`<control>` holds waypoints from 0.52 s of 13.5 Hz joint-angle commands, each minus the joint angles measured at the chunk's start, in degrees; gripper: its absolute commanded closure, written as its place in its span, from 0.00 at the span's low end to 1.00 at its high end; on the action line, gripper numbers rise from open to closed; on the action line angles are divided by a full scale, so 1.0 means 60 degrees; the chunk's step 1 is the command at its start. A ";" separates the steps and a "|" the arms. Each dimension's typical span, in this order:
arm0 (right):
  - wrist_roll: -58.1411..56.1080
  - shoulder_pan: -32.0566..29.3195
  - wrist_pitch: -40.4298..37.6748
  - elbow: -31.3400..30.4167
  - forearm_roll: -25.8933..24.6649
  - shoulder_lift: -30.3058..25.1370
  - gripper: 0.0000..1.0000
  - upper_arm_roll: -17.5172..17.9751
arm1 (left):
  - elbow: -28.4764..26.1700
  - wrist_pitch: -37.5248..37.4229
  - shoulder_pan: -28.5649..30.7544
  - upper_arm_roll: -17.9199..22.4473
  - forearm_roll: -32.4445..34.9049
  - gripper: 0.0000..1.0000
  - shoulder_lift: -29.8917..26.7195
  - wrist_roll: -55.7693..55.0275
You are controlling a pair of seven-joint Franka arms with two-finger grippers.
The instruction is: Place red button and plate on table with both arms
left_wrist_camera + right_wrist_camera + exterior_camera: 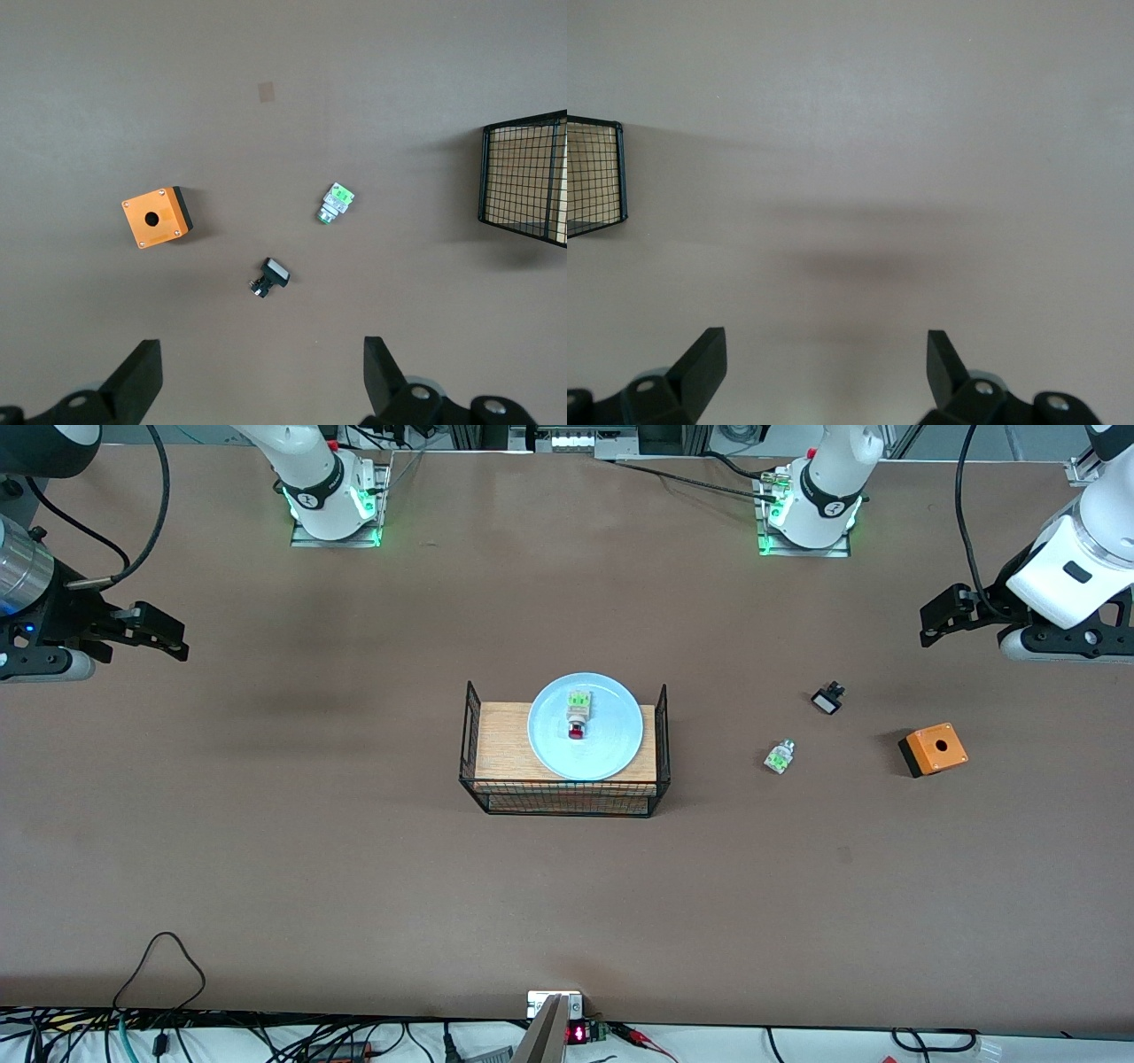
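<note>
The pale blue plate (611, 737) rests on the wood-topped black wire basket (500, 751) at the middle of the brown table (266, 850). The red button (578, 716) lies on the plate, red cap toward the front camera. My right gripper (180, 640) hangs open and empty over bare table at the right arm's end; its wrist view shows the open gripper (826, 341) and the basket's edge (594, 177). My left gripper (928, 627) hangs open and empty at the left arm's end, shown open in its own view (261, 354). The plate and button are out of both wrist views.
Between the basket and the left gripper lie a clear-and-green piece (780, 756) (336, 203), a small black-and-white piece (828, 697) (268, 277) and an orange box with a hole (933, 749) (156, 218). The basket's corner shows in the left wrist view (527, 190).
</note>
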 commanded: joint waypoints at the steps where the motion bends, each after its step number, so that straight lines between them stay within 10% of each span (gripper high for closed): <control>1: 0.0016 0.0003 -0.0114 -0.0001 -0.0009 -0.0118 0.00 0.0010 | 0.0313 -0.0230 0.0081 -0.0040 -0.0074 0.00 0.0161 0.0025; 7: 0.0016 0.0002 -0.0114 -0.0001 -0.0009 -0.0118 0.00 0.0010 | 0.0445 -0.0362 0.0067 -0.0098 -0.0089 0.00 0.0307 -0.0076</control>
